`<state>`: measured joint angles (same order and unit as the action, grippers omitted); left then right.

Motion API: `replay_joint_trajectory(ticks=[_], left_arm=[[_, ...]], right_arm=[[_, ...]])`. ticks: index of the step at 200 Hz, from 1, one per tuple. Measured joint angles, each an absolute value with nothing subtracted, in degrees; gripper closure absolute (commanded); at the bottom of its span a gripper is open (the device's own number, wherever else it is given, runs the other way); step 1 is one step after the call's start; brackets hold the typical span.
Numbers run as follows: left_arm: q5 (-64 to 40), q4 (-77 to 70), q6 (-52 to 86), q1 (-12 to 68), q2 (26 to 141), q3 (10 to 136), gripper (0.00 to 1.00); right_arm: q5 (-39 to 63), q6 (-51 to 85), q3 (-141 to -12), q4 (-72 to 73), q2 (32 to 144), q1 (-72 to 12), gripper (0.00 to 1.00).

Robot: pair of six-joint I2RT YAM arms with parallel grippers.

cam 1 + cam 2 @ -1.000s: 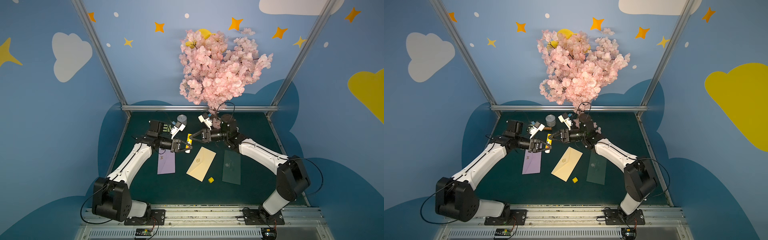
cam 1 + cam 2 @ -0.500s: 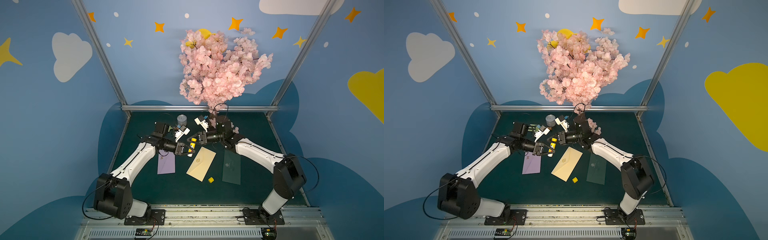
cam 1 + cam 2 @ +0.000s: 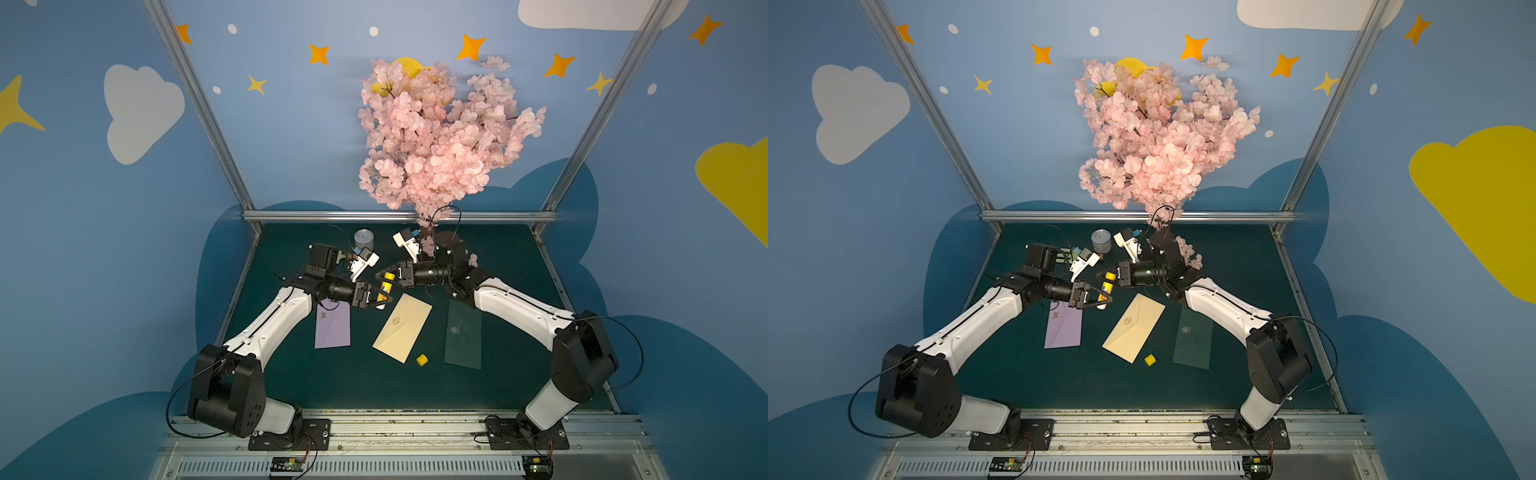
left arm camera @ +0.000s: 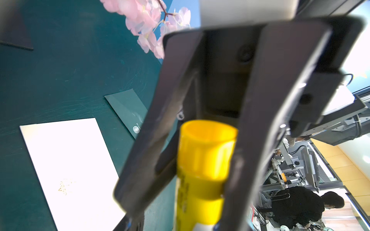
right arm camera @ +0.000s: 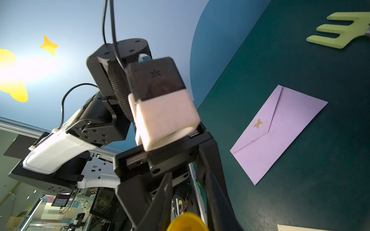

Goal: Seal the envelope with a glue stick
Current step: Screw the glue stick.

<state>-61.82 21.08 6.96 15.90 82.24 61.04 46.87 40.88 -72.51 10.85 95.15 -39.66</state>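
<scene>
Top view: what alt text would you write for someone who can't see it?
Over a dark green table, a two-armed robot's left end effector is closed on a yellow glue stick whose other end is at the right end effector. On the table lie a lilac envelope, the cream envelope and a dark green envelope, side by side; a pink blossom tree stands behind.

Blue cloud-and-star walls (image 3: pixel 291 124) surround a dark-green tabletop (image 3: pixel 519 257).
</scene>
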Motion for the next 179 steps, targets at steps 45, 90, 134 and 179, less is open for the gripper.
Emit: replay_joint_trajectory(ticks=[45,90,134,179], left_arm=[[-61.7,16.8,10.2,16.5,83.0,60.2,0.48],[-63.2,12.6,11.6,17.3,83.7,59.1,0.92],[-63.1,13.1,10.8,17.4,83.8,59.0,0.97],[-60.4,14.6,10.7,17.2,83.9,59.0,0.98]], right_arm=[[44.1,39.7,-71.8,10.3,94.4,-40.5,1.00],[41.5,39.6,-71.0,9.0,94.5,-40.7,1.00],[41.6,40.2,-70.7,8.8,94.1,-39.9,0.48],[42.0,41.1,-70.1,8.2,91.4,-36.7,0.42]])
